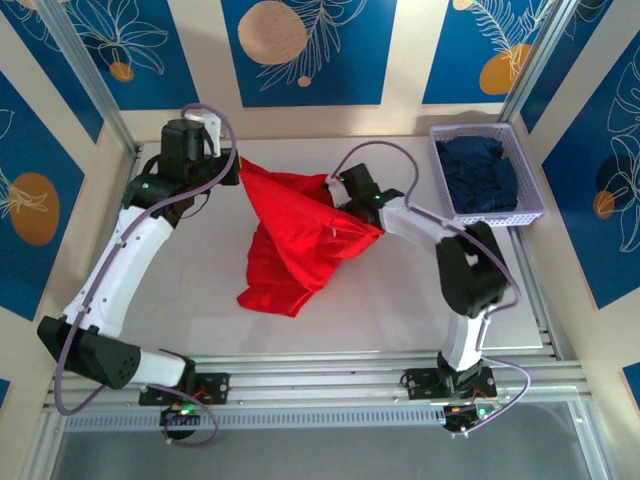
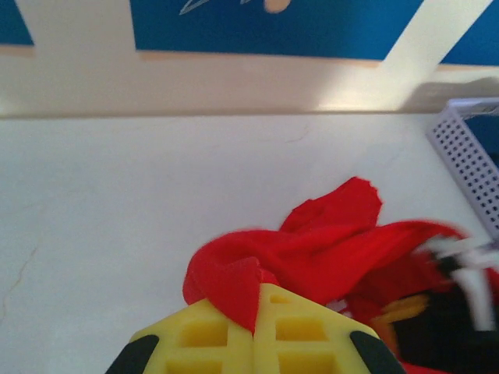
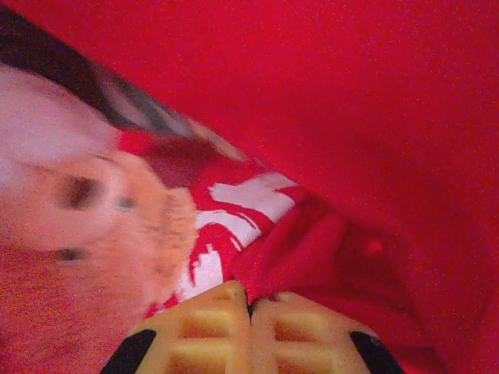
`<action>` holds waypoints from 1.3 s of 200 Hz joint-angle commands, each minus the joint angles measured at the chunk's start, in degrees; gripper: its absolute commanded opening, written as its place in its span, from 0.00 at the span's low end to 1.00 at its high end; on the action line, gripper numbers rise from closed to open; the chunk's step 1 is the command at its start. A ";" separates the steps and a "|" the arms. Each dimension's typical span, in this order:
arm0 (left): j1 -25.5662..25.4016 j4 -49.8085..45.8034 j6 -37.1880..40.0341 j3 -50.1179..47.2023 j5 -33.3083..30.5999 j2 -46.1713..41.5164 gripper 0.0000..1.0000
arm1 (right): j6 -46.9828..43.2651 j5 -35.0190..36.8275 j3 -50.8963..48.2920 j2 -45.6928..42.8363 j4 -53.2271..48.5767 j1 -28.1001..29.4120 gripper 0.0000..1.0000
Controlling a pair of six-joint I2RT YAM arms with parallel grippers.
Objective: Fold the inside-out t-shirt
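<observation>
We see t-shirt (image 1: pixel 300 240) pinched twice.
Left gripper (image 2: pixel 254 327) clamps its far-left edge, right gripper (image 3: pixel 249 302) its right side.

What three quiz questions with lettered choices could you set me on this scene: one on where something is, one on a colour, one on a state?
1. Where does the lilac basket stand?
A. far right corner of the table
B. near left corner
C. table centre

2. What colour is the t-shirt?
A. green
B. red
C. white

3. What is the left hand doing?
A. open above bare table
B. shut on the t-shirt
C. open inside the basket

Answers:
1 A, the overhead view shows it at the far right.
2 B, the cloth is bright red in every view.
3 B, its yellow fingers meet with red cloth pinched between them.
</observation>
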 commanded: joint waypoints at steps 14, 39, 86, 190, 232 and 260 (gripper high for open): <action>-1.66 7.03 -1.95 -5.08 5.74 3.15 0.00 | 7.43 -12.55 1.17 -5.08 13.12 0.87 0.00; -2.78 11.18 -2.54 -7.43 13.06 4.46 0.00 | 8.64 -12.79 3.79 -5.00 13.03 1.11 0.00; -2.93 15.86 -1.69 -10.58 21.50 4.17 0.00 | 15.71 -14.73 3.35 -5.29 19.25 -1.49 0.00; -2.67 16.01 -3.49 -18.82 8.75 3.03 0.00 | 31.22 -22.91 9.99 -1.00 37.39 -4.98 0.00; -2.59 17.03 -5.08 -22.45 4.03 8.08 0.00 | 35.77 -23.46 9.93 -3.12 44.40 -6.50 0.00; -1.71 17.48 -5.90 -23.78 0.16 10.93 0.00 | 35.33 -22.72 11.38 -4.95 40.55 -7.48 0.00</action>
